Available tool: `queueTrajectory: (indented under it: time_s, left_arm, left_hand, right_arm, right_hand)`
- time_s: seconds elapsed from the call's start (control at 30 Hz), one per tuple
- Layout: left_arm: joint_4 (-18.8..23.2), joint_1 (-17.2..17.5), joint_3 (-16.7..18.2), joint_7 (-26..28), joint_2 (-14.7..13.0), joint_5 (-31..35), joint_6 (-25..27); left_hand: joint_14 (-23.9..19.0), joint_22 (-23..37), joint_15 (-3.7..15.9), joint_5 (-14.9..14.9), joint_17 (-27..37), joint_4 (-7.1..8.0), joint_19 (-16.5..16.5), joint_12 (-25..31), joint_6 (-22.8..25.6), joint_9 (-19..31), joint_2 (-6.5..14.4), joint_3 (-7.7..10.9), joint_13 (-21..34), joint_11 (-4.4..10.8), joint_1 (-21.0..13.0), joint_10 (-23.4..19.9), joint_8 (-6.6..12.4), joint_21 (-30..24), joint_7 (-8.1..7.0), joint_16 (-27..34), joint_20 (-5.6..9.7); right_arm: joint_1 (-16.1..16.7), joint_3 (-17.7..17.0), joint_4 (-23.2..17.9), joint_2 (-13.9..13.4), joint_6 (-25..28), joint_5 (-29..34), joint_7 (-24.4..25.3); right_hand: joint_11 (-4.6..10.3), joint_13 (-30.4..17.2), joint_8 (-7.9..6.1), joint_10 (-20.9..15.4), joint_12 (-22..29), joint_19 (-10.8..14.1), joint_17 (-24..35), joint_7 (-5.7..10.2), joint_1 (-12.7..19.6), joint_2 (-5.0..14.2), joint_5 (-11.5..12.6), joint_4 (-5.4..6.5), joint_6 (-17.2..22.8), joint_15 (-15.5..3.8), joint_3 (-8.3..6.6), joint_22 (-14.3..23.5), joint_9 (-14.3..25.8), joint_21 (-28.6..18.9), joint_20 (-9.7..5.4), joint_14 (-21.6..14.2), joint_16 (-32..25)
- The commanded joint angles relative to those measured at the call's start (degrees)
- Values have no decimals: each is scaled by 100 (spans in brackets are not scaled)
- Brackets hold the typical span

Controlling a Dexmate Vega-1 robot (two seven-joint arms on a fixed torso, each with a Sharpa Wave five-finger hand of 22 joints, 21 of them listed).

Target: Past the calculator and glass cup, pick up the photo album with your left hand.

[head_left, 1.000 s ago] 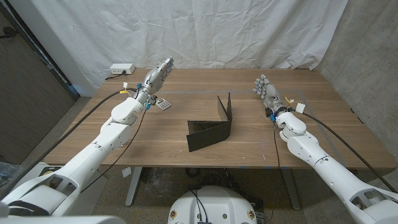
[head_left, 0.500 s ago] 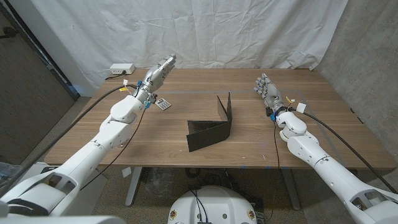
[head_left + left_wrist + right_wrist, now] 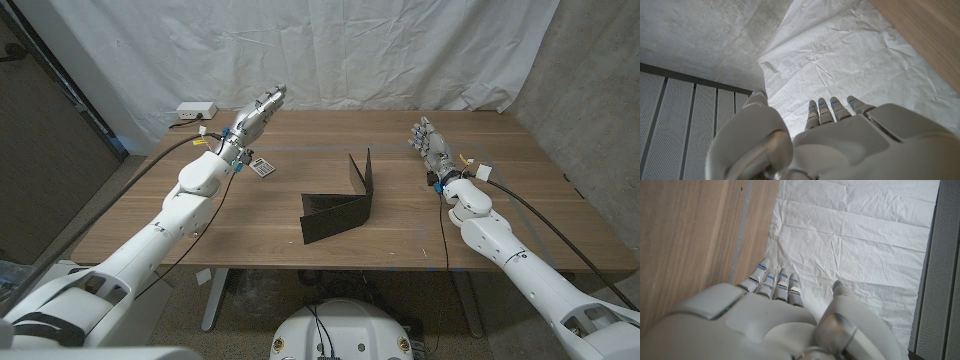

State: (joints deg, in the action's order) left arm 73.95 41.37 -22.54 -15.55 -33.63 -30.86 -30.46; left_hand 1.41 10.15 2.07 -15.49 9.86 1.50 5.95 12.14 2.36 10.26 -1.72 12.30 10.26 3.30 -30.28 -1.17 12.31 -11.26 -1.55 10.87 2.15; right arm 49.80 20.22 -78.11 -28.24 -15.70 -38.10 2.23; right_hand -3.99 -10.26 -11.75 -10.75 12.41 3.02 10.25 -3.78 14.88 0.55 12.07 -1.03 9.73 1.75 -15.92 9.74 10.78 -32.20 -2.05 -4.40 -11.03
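Your left hand (image 3: 255,114) sits in the upper left of the head view, lifted above the far left part of the wooden table (image 3: 260,225), its fingers (image 3: 274,96) stretched out straight and close together toward the white backdrop (image 3: 350,50), holding nothing. In your left wrist view the same hand (image 3: 840,135) shows its palm, fingers extended side by side with the thumb set off to one side, pointing at the wrinkled white cloth.

Just beside your left wrist, toward the middle of the frame, the calculator (image 3: 261,167) lies on the wood, in full view. You cannot make out a glass cup from these views.

The photo album (image 3: 340,203) stands at the centre of the head view, a dark book opened at an angle, both covers upright. It is well apart from your left hand, to the right of it and lower in the frame.

Your right hand (image 3: 429,143) is in the upper right of the head view, over the table's right side, fingers straight, slightly apart, empty. Your right wrist view shows its palm (image 3: 775,315) with fingers extended toward the cloth and the table edge alongside.

A white power strip (image 3: 195,111) rests at the table's far left corner.
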Motion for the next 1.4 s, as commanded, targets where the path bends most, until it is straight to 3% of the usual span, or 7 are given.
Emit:
queueTrajectory:
  time_s: [0.03, 0.2, 0.47, 0.83, 0.93, 1.07, 1.4]
  left_arm:
    - [0, -113, -84, -55, -54, 183, -68]
    - [153, -39, -70, 98, -79, 319, -156]
    - [311, -10, -68, 195, -164, 474, -175]
    - [398, -47, -109, 308, -202, 709, -205]
    - [454, -62, -130, 330, -241, 790, -161]
    - [561, -65, -153, 399, -295, 946, -122]
    - [714, -85, -207, 473, -377, 1182, -71]
  left_hand:
    - [-30, -7, 232, 1, 15, -44, 12, -2, 35, 30, 12, 15, 27, 61, -89, -24, -5, -21, -67, -1, 683]
    - [-37, -7, 238, 1, 15, -69, 25, -4, 27, 30, 11, 21, 28, 78, -127, -32, -15, -14, -85, -3, 644]
    - [-166, -7, 208, 3, 13, -172, -62, 13, 110, 30, -2, 37, 27, 3, -280, -149, -12, -35, 19, 18, 784]
    - [-248, -9, 300, -2, 12, -296, -105, 14, 135, 31, -13, 67, 27, 120, -470, -232, -27, -33, -99, 20, 697]
    - [-381, -12, 265, -8, 10, -410, -209, 34, 143, 33, -42, 87, 28, 70, -640, -349, -38, -54, -92, 41, 816]
    - [-401, -14, 259, -12, 9, -461, -235, 28, 128, 33, -65, 91, 28, 48, -713, -362, -48, -54, -67, 35, 839]
    - [-331, -22, 320, -42, 12, -706, -216, -37, -7, 38, -238, 85, 33, 163, -1043, -277, -94, -11, -108, -21, 757]
  right_arm:
    - [-47, -5, 103, 57, -61, -16, -10]
    - [-51, -12, 120, 71, -93, -19, -14]
    - [-15, -43, 81, 52, -113, -34, 1]
    - [49, -82, 0, 6, -109, -61, 10]
    - [70, -96, -13, -1, -124, -68, 15]
    - [104, -121, -40, -17, -138, -87, 16]
    - [154, -164, -90, -49, -141, -117, 31]
  right_hand:
    - [4, -25, 22, -55, -8, 55, 29, -18, 51, 14, -5, -46, 47, 2, -3, 11, 12, 33, -136, -46, -10]
    - [12, -25, 20, -48, -12, 62, 27, -16, 61, 17, -8, -55, 56, -3, -5, 12, 12, 43, -135, -48, -8]
    - [8, -25, 21, -46, -15, 71, 27, -12, 73, 31, -13, -66, 61, -1, -9, 12, 13, 62, -134, -52, -9]
    - [15, -25, 26, -50, -17, 85, 28, -6, 77, 32, -24, -80, 62, -2, -1, 14, 13, 93, -135, -53, -7]
    - [14, -25, 26, -48, -18, 85, 29, -8, 75, 35, -27, -81, 65, -5, 0, 14, 13, 103, -134, -53, -7]
    - [22, -26, 28, -42, -22, 92, 29, -9, 77, 35, -30, -87, 65, -9, 3, 14, 14, 114, -136, -52, -6]
    - [-1, -26, 31, -43, -24, 100, 30, -6, 80, 47, -38, -95, 66, 1, 5, 15, 14, 143, -135, -53, -6]
